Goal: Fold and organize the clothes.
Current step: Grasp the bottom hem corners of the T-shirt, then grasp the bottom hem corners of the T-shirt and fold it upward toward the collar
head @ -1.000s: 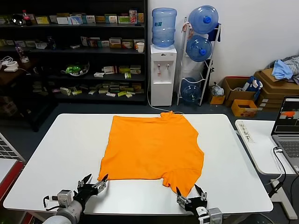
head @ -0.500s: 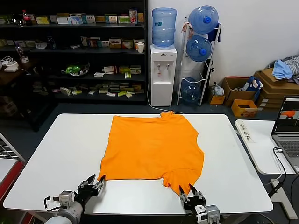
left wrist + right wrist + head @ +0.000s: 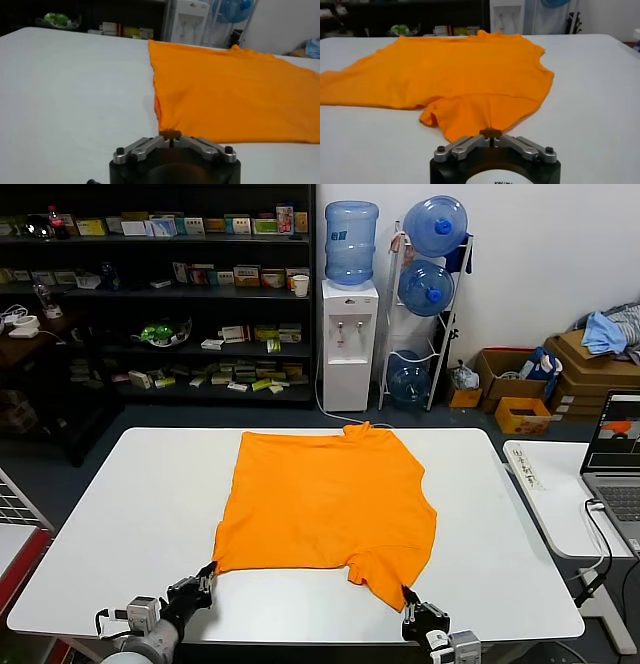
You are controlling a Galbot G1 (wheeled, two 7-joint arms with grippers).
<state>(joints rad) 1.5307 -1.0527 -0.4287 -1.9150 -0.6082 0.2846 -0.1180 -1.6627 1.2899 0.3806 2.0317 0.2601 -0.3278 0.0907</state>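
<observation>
On the white table (image 3: 120, 514), smooth and matte with rounded corners, the left gripper (image 3: 207, 576) sits low at the near edge, its dark metal fingers clenched on the near left corner of the T-shirt (image 3: 325, 504). From the left wrist camera the two grey jaw links meet in a shallow peak, and a small pinch of the T-shirt (image 3: 225, 95) is caught at their tip.

Moving rightward, the shirt lies flat across the middle of the tabletop, a bright orange cotton sheet, roughly rectangular, with soft shallow wrinkles and its round neck at the right edge. Its left side runs nearly straight; its near edge is straight until a short sleeve folds out into a tapering flap toward the near right. No lettering shows on the upward face.

At the tip of that flap the right gripper (image 3: 412, 608) is likewise clamped shut on the fabric, at the table's near edge. The right wrist camera shows the T-shirt (image 3: 465, 75) narrowing to a point that disappears between the closed jaws, a small fold curling beside it.

Farther right, a second white desk (image 3: 545, 504) carries an open laptop (image 3: 612, 464), and beyond it cardboard boxes (image 3: 585, 379) hold a crumpled light blue cloth (image 3: 606, 330).
</observation>
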